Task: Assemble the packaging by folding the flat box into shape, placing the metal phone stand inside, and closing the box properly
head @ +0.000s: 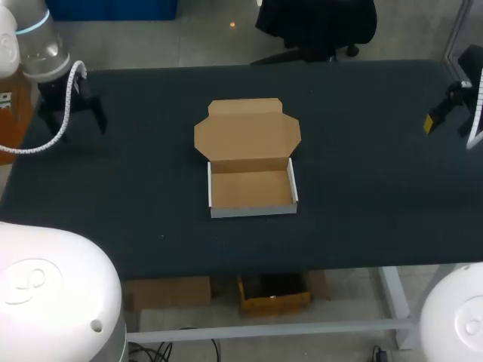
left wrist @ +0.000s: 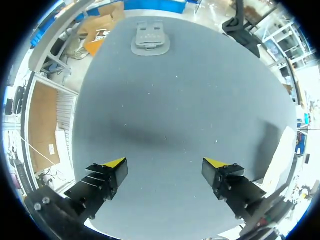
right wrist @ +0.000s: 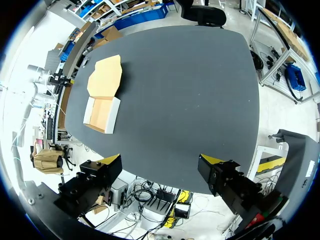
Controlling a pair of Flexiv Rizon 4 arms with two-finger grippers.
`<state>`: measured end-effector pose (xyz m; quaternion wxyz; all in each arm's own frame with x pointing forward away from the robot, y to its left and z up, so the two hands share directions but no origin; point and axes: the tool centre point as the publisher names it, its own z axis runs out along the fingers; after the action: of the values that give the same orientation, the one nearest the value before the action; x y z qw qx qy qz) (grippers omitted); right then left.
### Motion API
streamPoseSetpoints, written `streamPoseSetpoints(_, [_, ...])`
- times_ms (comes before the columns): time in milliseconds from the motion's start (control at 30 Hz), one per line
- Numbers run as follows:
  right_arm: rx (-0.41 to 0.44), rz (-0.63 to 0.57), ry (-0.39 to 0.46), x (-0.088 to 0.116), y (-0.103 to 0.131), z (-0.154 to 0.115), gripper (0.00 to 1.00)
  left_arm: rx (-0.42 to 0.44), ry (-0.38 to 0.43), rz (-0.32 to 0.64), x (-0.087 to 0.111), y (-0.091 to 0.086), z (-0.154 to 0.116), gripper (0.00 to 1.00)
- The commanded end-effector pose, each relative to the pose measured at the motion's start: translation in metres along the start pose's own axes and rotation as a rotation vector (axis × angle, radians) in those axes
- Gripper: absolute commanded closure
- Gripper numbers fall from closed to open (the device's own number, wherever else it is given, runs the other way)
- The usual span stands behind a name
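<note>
Box [head: 250,160] sits mid-counter [head: 362,219], folded into an open tray, its lid flap tilted up open behind it. Metal phone stand [left wrist: 150,39] lies on the counter well ahead of the left end effector [left wrist: 170,167], near the edge and well apart from the box. Left end effector is spread wide and empty. Right end effector [right wrist: 160,162] is also spread wide, holds nothing, and hangs by the counter's right edge.

The box [head: 251,188] in front of me was dull brown cardboard with white outside walls, the table [head: 362,211] had a dark, matt, slightly rough top, and the stand [left wrist: 150,39] looked like dull grey metal.
</note>
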<state>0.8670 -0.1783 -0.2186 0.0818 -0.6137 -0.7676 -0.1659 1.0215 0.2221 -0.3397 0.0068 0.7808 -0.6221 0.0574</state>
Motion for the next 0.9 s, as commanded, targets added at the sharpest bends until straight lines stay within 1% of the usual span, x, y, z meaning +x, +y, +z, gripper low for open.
streamPoseSetpoints(33, [0.005,0.000,0.002,0.000,0.000,-0.002,0.00,-0.017,0.003,0.017,-0.001,-0.009,0.003,0.00])
streamPoseSetpoints(200, [0.005,0.000,0.002,0.000,0.000,-0.002,0.00,-0.025,0.009,0.036,-0.003,-0.015,0.013,0.00])
streamPoseSetpoints(367, [0.005,0.000,0.002,0.000,0.000,-0.002,0.00,-0.023,0.003,0.023,-0.007,-0.025,0.019,0.00])
streamPoseSetpoints(600, [0.005,0.000,0.002,0.000,0.000,-0.002,0.00,-0.015,-0.049,0.039,-0.008,-0.039,0.029,0.00])
streamPoseSetpoints(833, [0.005,0.000,0.002,0.000,0.000,-0.002,0.00,-0.012,-0.054,0.056,-0.011,-0.052,0.037,0.00])
streamPoseSetpoints(900, [0.005,0.000,0.002,0.000,0.000,-0.002,0.00,-0.008,-0.068,0.059,-0.012,-0.055,0.039,0.00])
